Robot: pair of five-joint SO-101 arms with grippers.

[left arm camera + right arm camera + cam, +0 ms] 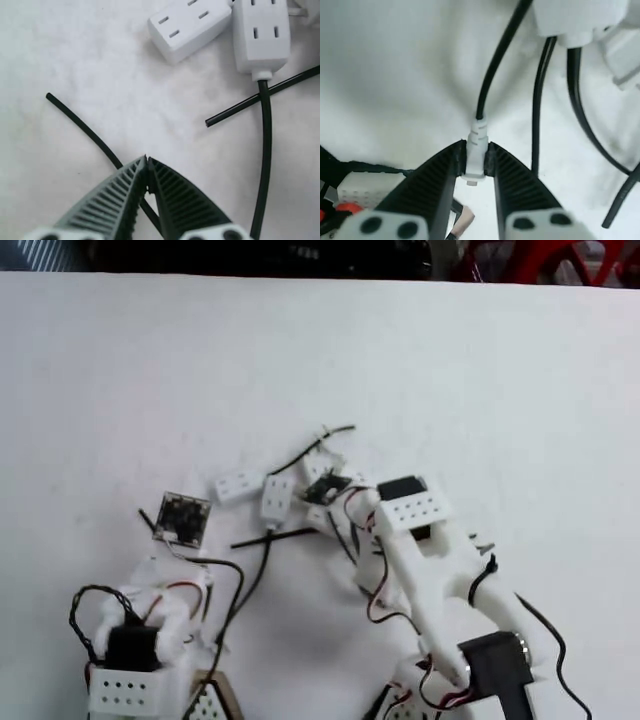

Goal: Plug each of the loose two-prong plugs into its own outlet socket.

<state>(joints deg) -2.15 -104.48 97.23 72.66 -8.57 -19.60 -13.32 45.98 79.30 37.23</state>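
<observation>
Two white outlet sockets lie side by side, one [190, 22] [239, 486] without a visible cord, the other [262, 35] [277, 496] with a black cord [265, 150] running from it. My left gripper [146, 162] is shut, its tips just over a thin black cord [82, 125] whose free end lies on the table. My right gripper [475, 150] is shut on a white two-prong plug [476, 150], with the plug's black cord [497, 65] leading away toward another white socket block [580, 17]. In the high view the right arm [415, 510] reaches up to the sockets.
Several black cords [270, 537] cross the white table [450, 370] around the sockets. A loose cord end [210, 121] lies near the corded socket. The left arm's base [130, 660] sits at the front left. Open table stretches across the far half.
</observation>
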